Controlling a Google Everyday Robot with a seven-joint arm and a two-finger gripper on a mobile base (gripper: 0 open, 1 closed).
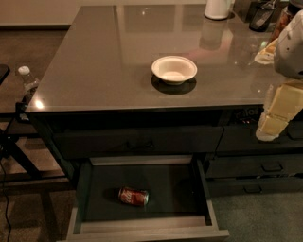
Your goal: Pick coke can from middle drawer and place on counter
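With the coke can point(133, 196) lying on its side in the open middle drawer point(142, 228), the gripper point(271, 126), hanging by the right edge of the desk point(94, 71), spread wide, should swing left, drop low and close across the can's width.

Dim, warm-lit room. Brown carpet point(33, 47) at left, reaching a pale wall point(38, 12) with dark baseboard. Black metal frame point(19, 156) low at left, clear bottle point(27, 80) just above. Narrow handled drawers point(265, 166) at right. Gripper point(270, 126) at the right edge, above those drawers
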